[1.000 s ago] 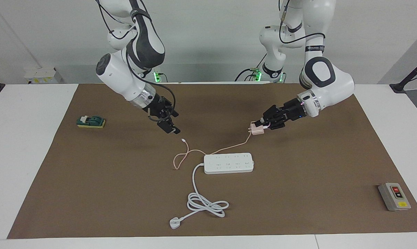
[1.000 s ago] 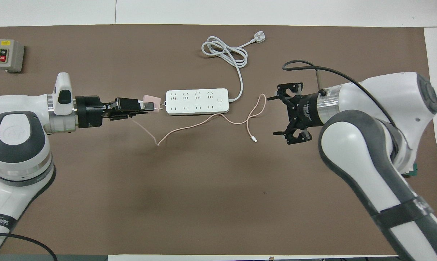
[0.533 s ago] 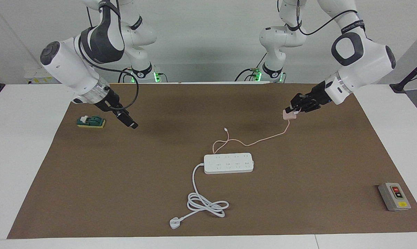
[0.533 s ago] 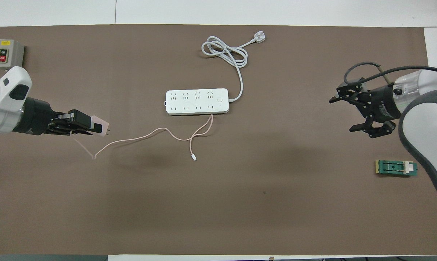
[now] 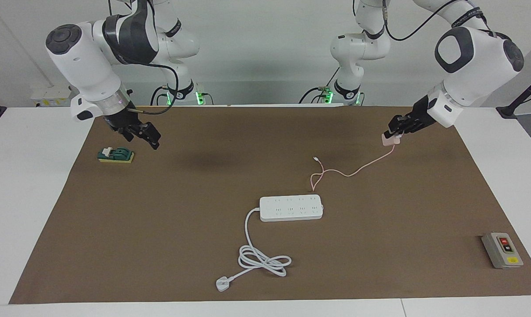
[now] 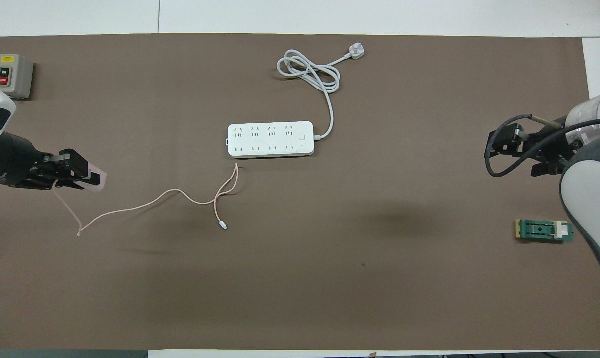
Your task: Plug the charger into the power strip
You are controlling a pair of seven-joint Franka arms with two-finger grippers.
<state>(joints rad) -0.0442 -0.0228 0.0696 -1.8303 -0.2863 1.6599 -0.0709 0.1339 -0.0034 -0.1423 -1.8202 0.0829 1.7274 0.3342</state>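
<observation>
Pink charger (image 5: 389,139) hangs clamped in the left gripper (image 5: 393,133), well apart from the power strip (image 5: 291,208); its trailing cable (image 5: 349,172) could snag there. Right gripper (image 5: 149,137) draws back, fingers apart.

left claw (image 5: 394,133) gripping charger (image 5: 389,140) (raised), power strip (image 5: 291,208) apart

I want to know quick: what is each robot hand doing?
Left end effector: closed on the charger.
Right end effector: holding nothing; open.
</observation>
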